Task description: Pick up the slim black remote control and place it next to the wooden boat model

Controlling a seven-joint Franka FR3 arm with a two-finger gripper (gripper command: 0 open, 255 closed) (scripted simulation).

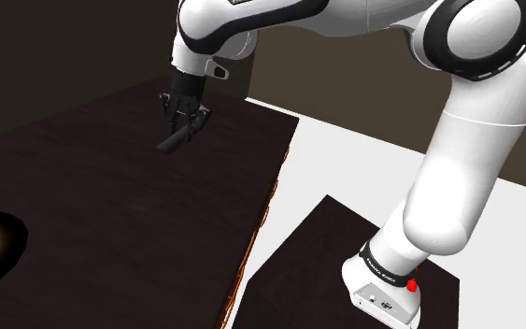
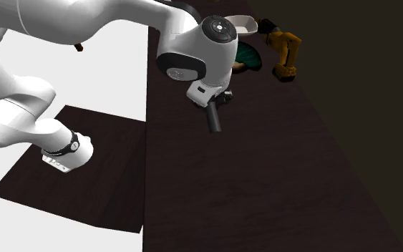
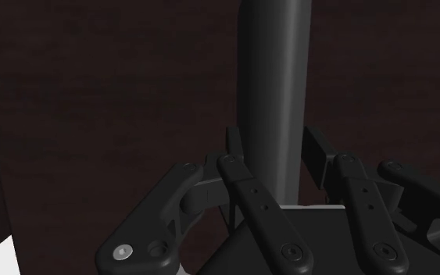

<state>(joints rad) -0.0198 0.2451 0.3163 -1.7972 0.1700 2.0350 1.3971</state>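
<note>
**A:** How far along is this?

**B:** Not yet half done, I'd judge. Starting near, the arm rises from the stand (image 1: 307, 271) and reaches out over the dark table (image 1: 111, 215). The gripper (image 1: 189, 114) is down at the remote (image 3: 275, 78). The grasp looks made. The carry and the setting-down are left.

**A:** So the hand has it?

**B:** In the wrist view the two fingers (image 3: 241, 183) stand narrow, pressed to the remote's long sides close to one end, so I read it as held. The rest of it sticks out ahead of the hand. I cannot tell whether it is off the table yet.

**A:** Where is it on the table?

**B:** Somewhat nearer the stand's edge than the opposite one.

**A:** And the boat?

**B:** It is well apart, at the table's far end in the second exterior view. I take a tan-edged green piece there for the boat (image 2: 287, 54). It is near a yellow thing and a white bowl (image 2: 244, 27). The remote has that whole stretch to cross.
</note>
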